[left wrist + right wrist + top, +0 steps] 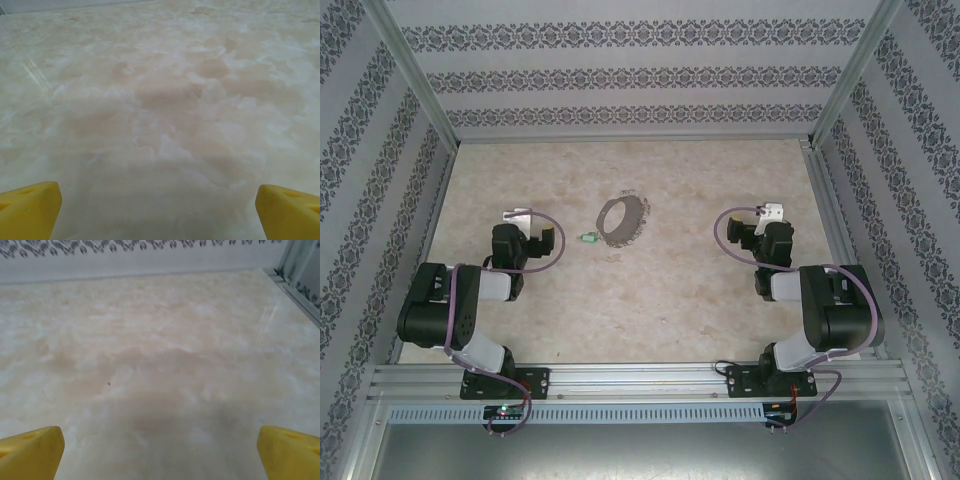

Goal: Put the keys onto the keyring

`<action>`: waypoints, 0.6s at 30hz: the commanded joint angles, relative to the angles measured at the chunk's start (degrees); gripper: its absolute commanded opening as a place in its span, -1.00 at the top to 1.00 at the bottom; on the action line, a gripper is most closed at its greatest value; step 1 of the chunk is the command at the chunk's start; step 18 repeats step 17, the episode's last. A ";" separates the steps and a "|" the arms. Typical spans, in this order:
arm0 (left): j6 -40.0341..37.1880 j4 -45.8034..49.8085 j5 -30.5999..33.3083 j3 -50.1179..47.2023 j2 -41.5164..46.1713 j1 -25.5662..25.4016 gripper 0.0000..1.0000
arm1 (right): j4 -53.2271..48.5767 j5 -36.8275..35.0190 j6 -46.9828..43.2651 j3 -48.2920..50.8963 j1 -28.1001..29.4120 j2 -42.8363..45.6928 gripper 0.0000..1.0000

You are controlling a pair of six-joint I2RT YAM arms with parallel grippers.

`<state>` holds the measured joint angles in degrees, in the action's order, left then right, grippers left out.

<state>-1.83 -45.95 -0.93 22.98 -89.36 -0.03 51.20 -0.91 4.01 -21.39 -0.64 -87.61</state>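
The keyring [623, 220], a large thin dark-grey ring fringed with tiny silvery bits, lies flat on the marbled table near its middle. Just left of it lies a tiny key [588, 238] with a bright green head. My left gripper [520, 216] sits left of the key, well apart from it. On the other side, my right gripper [770, 212] is far right of the ring. Both are open with nothing between their yellow fingers [27, 210] [30, 452]; bare tabletop lies ahead of each.
The beige marbled table [650, 300] is boxed in by patterned walls and an aluminium frame [630, 380]. A metal frame post [295, 270] stands at the back right corner in the right wrist view. Purple cables loop over both arms.
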 commanded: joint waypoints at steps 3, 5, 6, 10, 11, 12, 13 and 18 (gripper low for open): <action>1.91 -0.61 -2.86 1.35 -0.15 0.91 -1.00 | 0.01 1.21 -2.23 -0.69 0.77 1.19 -0.96; 1.91 -0.76 -2.91 1.27 -0.27 0.91 -1.00 | 0.28 1.20 -2.36 -0.67 0.91 1.07 -0.97; 1.91 -0.62 -2.86 1.30 -0.11 0.91 -1.00 | -0.07 1.15 -2.48 -0.76 0.91 1.20 -0.96; 1.84 -0.69 -2.87 1.28 -0.26 0.92 -1.00 | -0.14 1.00 -2.54 -0.89 1.00 0.91 -0.97; 1.83 -0.72 -2.87 1.25 -0.23 0.91 -1.00 | -0.28 0.99 -2.46 -1.06 1.00 0.80 -0.96; 1.83 -0.68 -2.83 1.33 -0.25 0.96 -1.00 | -0.60 1.08 -2.23 -1.20 0.91 0.76 -0.96; 1.83 -0.62 -2.82 1.35 -0.28 0.92 -1.00 | -0.71 1.56 -2.05 -1.37 0.67 0.66 -0.96; 1.83 -0.87 -2.79 1.15 -0.11 0.91 -1.00 | -0.06 1.87 -2.22 -0.82 0.64 1.05 -0.96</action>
